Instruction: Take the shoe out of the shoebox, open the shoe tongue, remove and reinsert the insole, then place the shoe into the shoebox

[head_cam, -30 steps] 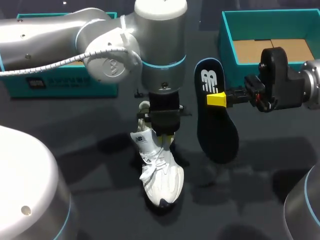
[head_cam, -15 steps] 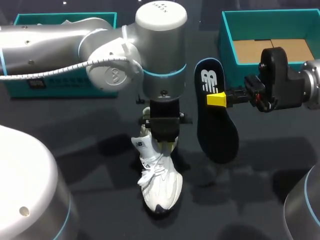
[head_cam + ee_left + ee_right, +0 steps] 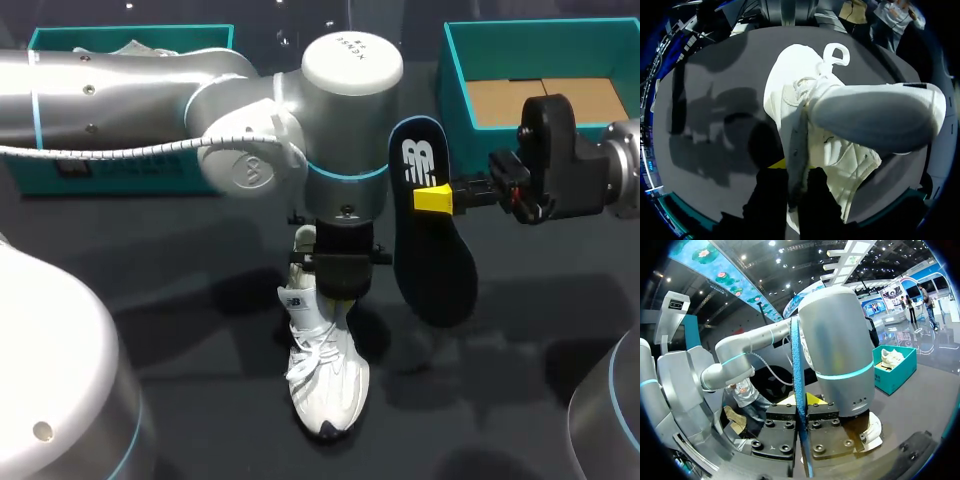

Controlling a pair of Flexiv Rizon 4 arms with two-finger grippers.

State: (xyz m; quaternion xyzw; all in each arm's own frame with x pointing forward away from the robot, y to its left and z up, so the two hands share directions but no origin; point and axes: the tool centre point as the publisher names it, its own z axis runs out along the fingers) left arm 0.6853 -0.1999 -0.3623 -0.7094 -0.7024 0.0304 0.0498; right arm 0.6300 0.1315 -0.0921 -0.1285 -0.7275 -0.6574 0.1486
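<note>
Shoe [image 3: 325, 385] on table [image 3: 200, 330], toe toward robot; left gripper [image 3: 335, 295] pinches its upper from above. Insole [image 3: 432, 260] hangs just right of shoe, long axis roughly parallel, pinched by right gripper [image 3: 435, 198].

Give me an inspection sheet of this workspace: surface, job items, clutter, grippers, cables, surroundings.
Surface: dark table, shadowed under the arms.
Job's things: white shoe stands on the table; dark insole is out of it, held beside it; right teal shoebox is open, cardboard floor showing.
Clutter: left teal box holds a second white shoe.
Grippers: left gripper shut on the shoe's collar; right gripper shut on the insole.
Cables: grey cable runs along the left arm.
Surroundings: nothing seen reaching over the table.
</note>
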